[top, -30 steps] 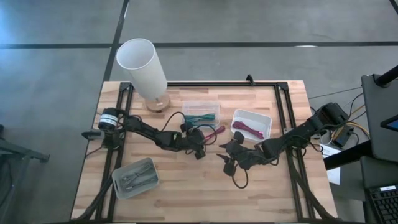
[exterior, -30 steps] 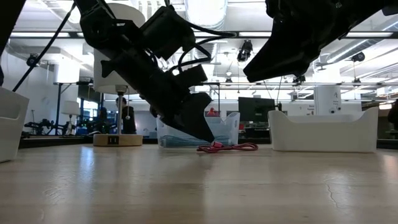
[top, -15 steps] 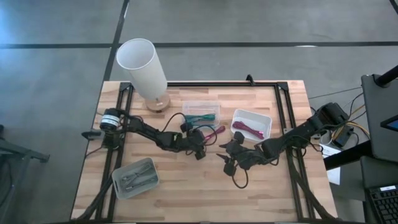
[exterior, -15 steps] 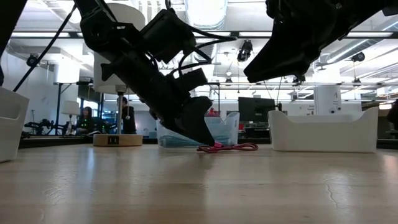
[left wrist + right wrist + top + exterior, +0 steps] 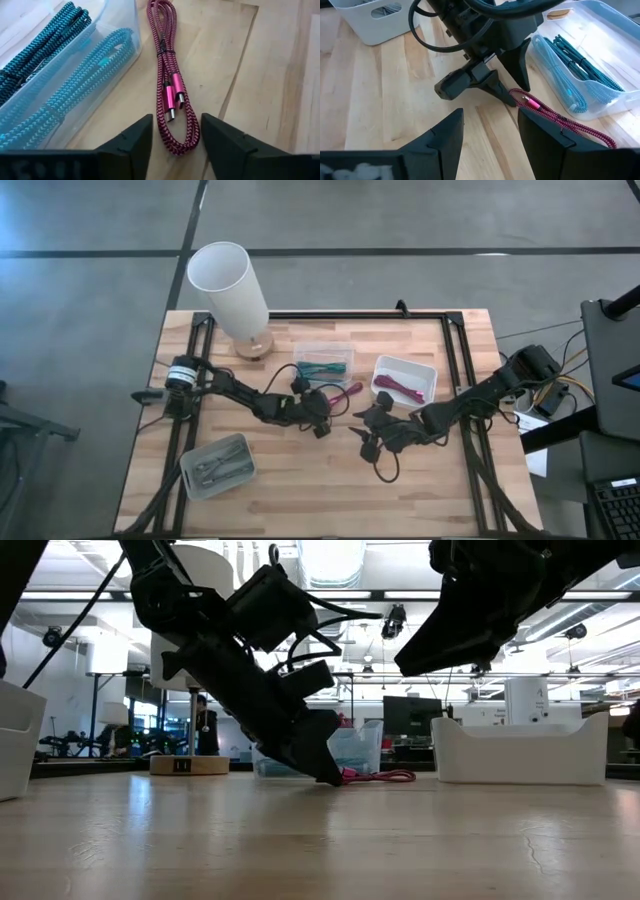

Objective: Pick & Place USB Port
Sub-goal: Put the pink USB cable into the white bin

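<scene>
while the left gripper (image 5: 172, 137) straddles it with fingers apart, the pink usb cable (image 5: 170, 95) lies on the table.

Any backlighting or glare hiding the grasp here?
Low view: bright ceiling lights silhouette both arms, so the left gripper is just a dark shape beside the pink cable. Left wrist view: evenly lit, cable lies sharp between the open fingers. High view: no glare.

One camera looks straight down; one sits level at the table (image 5: 300, 490) edge; both wrist cameras peer closely forward, sharing the pink cable (image 5: 170, 90).
</scene>
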You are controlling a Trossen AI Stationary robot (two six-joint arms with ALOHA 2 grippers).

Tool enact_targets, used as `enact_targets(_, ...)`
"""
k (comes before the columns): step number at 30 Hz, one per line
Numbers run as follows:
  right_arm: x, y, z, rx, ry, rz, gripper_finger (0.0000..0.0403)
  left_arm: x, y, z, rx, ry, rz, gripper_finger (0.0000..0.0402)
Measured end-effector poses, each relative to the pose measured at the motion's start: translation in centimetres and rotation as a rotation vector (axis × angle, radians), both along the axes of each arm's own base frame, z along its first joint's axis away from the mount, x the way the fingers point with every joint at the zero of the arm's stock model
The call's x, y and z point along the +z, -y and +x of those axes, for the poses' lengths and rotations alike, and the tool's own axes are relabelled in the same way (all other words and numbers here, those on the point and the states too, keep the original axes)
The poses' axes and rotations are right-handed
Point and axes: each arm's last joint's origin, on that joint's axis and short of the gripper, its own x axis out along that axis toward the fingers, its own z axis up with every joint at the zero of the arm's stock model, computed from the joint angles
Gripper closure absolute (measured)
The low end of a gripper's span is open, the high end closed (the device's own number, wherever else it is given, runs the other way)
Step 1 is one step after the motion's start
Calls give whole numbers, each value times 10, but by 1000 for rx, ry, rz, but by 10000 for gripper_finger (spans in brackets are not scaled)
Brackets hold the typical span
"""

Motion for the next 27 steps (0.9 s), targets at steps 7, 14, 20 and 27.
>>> enact_targets(7, -1, 0, 0, 0, -3, -1, 218, 0, 0, 1, -50, -6, -43, 343)
enact_targets(14, -1, 0, 0, 0, -2, -1, 218, 2, 3, 1, -80, -7, -58, 387)
enact_targets(20, -1, 0, 0, 5, -4, 1, 218, 23, 16, 3, -165, -2, -16, 391)
enact_targets(27, -2, 0, -1, 30, -24, -34, 218, 51, 32, 10, -250, -27, 41, 388)
